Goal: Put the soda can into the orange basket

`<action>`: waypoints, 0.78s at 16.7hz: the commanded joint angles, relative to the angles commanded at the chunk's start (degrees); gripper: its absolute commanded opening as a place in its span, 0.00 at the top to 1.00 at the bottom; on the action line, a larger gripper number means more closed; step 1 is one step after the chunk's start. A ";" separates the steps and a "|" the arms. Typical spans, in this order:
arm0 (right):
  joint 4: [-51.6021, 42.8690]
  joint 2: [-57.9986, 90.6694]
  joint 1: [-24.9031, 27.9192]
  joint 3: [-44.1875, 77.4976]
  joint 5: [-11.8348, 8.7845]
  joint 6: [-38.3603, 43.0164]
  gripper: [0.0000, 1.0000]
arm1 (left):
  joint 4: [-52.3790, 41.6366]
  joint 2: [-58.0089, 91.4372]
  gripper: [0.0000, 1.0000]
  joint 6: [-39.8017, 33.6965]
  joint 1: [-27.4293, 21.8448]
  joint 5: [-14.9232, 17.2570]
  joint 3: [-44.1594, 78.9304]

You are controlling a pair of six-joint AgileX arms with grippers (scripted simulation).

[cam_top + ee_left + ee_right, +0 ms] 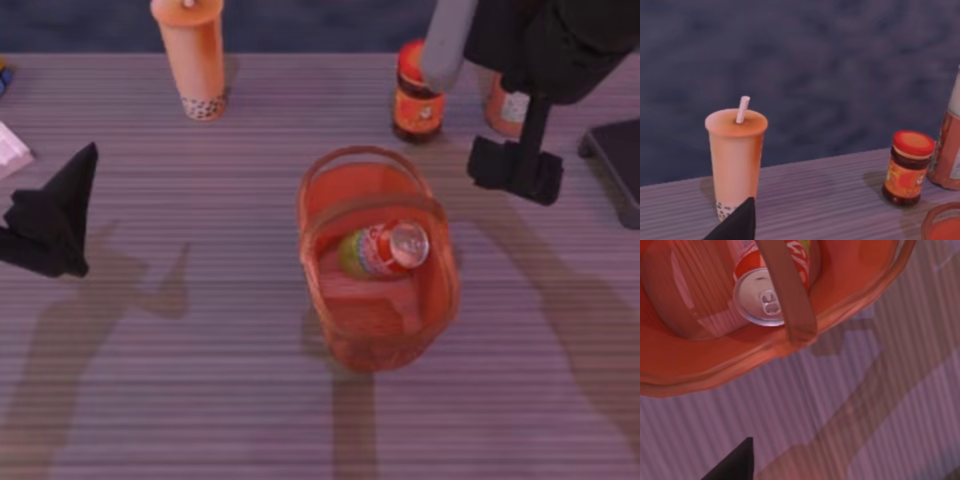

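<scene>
The soda can (385, 250) lies on its side inside the orange basket (452, 290) at mid table, silver top toward the right, under the arched handle. In the right wrist view the can (760, 297) shows its silver top, partly crossed by the handle, within the basket (715, 365). My right gripper (512, 168) hovers open and empty up and to the right of the basket, apart from it; one dark fingertip (744, 452) shows over bare table. My left gripper (55, 190) is parked open at the table's left edge.
A tall orange cup with a straw (192, 55) (735, 160) stands at the back left. A dark jar with an orange lid (417, 100) (907, 170) and an orange bottle (505, 105) stand at the back right, by my right arm. A dark block (615, 170) sits at the right edge.
</scene>
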 joint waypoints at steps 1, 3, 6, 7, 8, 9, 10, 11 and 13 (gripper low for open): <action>-3.57 5.78 1.50 5.64 0.00 -2.37 0.00 | -2.43 -6.20 0.00 0.24 0.71 -3.01 -3.10; -9.79 15.69 4.15 15.51 0.03 -6.54 0.00 | -6.75 -17.43 0.00 0.87 1.96 -8.63 -8.79; -17.01 26.72 7.32 27.13 0.14 -11.55 0.00 | -11.52 -29.89 0.00 2.02 3.36 -15.50 -15.45; -18.79 29.32 8.12 29.98 0.18 -12.81 0.00 | -12.63 -32.85 0.00 2.38 3.69 -17.25 -17.08; -20.11 31.23 8.73 32.10 0.22 -13.77 0.00 | -13.51 -35.21 0.00 2.70 3.96 -18.69 -18.40; -21.17 32.73 9.22 33.80 0.26 -14.54 0.00 | -14.15 -36.97 0.00 2.96 4.17 -19.80 -19.40; -21.85 33.67 9.54 34.90 0.29 -15.05 0.00 | -14.58 -38.13 0.00 3.15 4.30 -20.54 -20.07; -22.16 34.08 9.69 35.39 0.30 -15.28 0.00 | -14.78 -38.69 0.00 3.25 4.36 -20.91 -20.39; -22.16 34.08 9.69 35.39 0.30 -15.28 0.00 | -14.78 -38.69 0.00 3.25 4.36 -20.91 -20.39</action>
